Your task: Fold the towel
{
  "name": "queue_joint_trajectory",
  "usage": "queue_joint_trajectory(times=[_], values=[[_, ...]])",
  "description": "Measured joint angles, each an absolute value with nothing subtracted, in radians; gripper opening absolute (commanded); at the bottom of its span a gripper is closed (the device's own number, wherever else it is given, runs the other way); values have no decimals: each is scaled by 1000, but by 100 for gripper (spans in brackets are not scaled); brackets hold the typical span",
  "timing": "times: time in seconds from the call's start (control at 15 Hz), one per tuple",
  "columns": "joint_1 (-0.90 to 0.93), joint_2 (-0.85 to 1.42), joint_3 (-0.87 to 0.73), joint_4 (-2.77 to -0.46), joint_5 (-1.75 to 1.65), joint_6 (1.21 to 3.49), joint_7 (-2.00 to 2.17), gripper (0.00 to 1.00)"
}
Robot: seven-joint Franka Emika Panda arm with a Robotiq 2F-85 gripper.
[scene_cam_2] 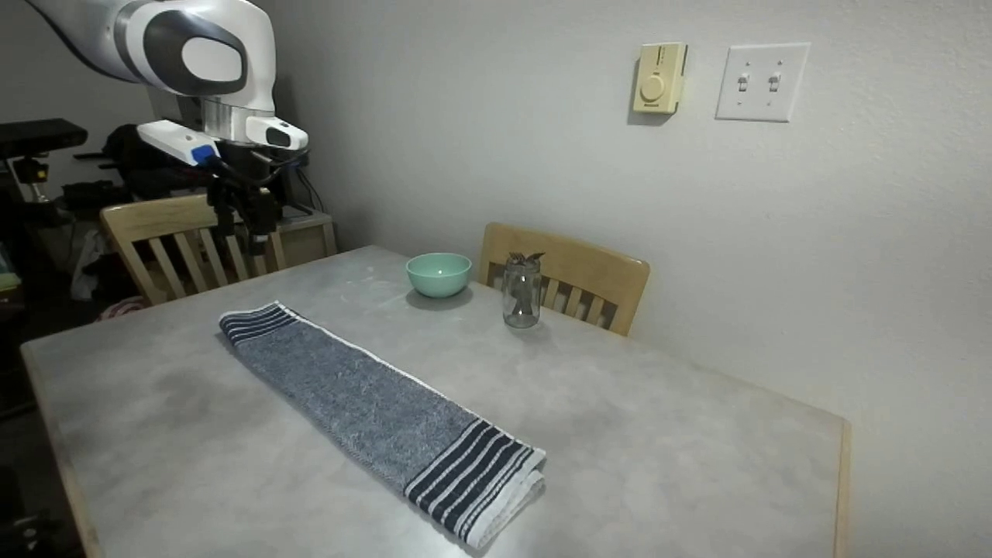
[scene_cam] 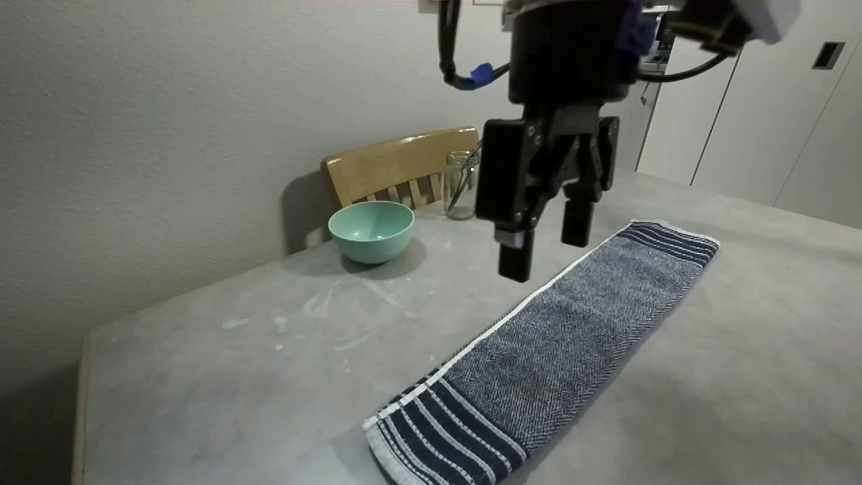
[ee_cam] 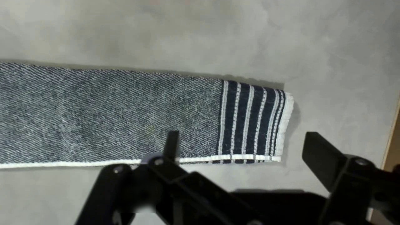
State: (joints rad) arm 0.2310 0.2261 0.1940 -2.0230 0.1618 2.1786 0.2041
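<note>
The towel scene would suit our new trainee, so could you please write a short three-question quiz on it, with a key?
1. True or false: the tool is gripping the towel.
2. Pick one: the teal bowl stands (a) on the towel, (b) upside down, (c) upright, apart from the towel.
3. Short answer: what pattern marks both short ends of the towel?

Key: 1. False; the tool is open and apart from the towel. 2. c. 3. Navy and white stripes.

Table (scene_cam_2: 697, 465): both exterior views slant down toward the wall (scene_cam_2: 465, 116).
Bowl (scene_cam: 372, 232), jar (scene_cam_2: 521, 298): shared by both.
Towel (ee_cam: 140, 115): they look from opposite ends; the wrist view looks down on one.
</note>
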Motion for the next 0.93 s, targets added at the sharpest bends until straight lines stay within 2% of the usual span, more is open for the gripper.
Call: queue_joint_trajectory(times=[0.4, 0.93], values=[[275, 464, 207, -1744, 158, 2132, 188, 100], [300, 492, 204, -1717, 158, 2103, 285, 100]])
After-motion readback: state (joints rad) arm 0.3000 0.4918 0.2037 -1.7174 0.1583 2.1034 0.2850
